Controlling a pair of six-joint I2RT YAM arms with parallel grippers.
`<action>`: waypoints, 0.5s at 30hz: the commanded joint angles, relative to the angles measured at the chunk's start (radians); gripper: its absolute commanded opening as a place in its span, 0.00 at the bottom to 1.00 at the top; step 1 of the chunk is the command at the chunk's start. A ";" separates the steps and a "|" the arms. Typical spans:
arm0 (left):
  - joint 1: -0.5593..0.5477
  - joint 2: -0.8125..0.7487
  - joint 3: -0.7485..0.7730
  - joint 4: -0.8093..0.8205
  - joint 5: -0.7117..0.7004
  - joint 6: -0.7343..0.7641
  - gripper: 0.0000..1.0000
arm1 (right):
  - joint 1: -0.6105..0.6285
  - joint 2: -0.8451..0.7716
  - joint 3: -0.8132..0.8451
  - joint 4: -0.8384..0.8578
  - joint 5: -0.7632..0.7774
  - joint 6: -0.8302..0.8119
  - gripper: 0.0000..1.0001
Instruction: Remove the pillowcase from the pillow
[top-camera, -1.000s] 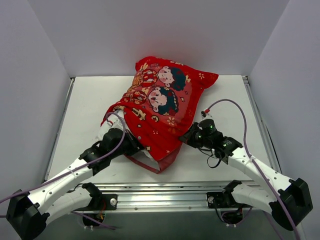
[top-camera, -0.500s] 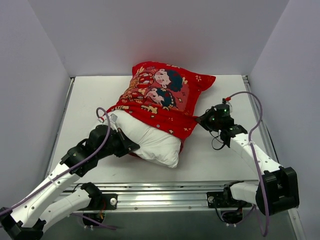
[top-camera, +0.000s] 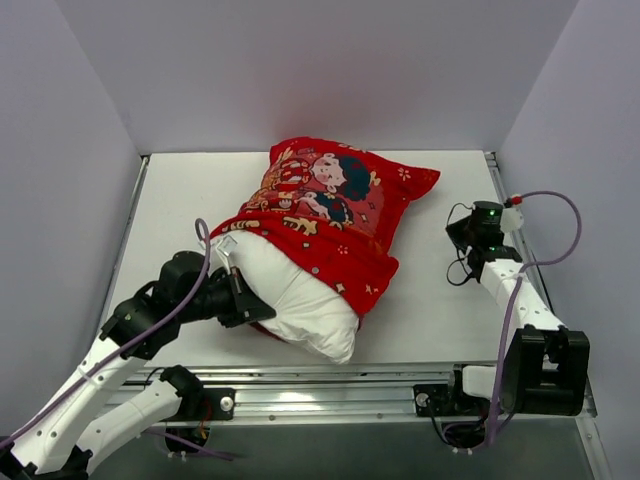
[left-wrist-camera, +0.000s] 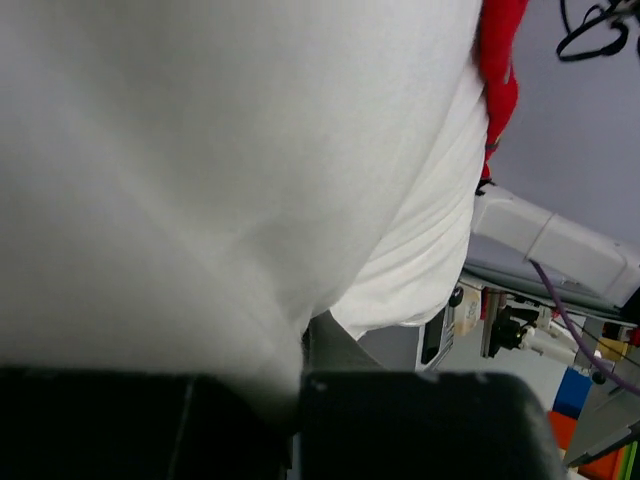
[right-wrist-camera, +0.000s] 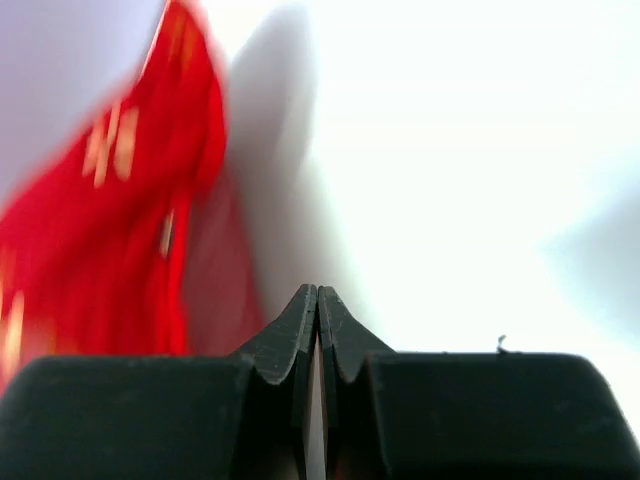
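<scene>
Half stripped: my left gripper (left-wrist-camera: 300, 372) pinches the pillow's (top-camera: 300, 295) bare near end mid-table, pillowcase (top-camera: 340, 205) covers only its far half, right gripper (right-wrist-camera: 318, 300) sits clenched empty to the right; next it must open, grab red cloth, pull far.

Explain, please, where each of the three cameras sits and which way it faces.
Top external: above, behind the arms, looking down on the table, pillowcase and pillow; both arms show.
Left wrist: against the pillow; left gripper at bottom.
Right wrist: low, facing the pillowcase; shut right gripper shows.
Shared: all three see the pillowcase.
</scene>
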 joint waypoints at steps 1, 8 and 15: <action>-0.001 -0.105 0.002 -0.059 0.129 0.029 0.02 | -0.044 0.007 0.070 0.018 0.215 -0.050 0.00; -0.001 -0.067 -0.155 -0.016 0.003 0.020 0.02 | 0.100 -0.073 0.061 0.009 -0.016 -0.219 0.00; -0.003 0.030 -0.209 0.079 -0.035 0.044 0.02 | 0.452 -0.122 0.232 0.032 -0.118 -0.547 0.55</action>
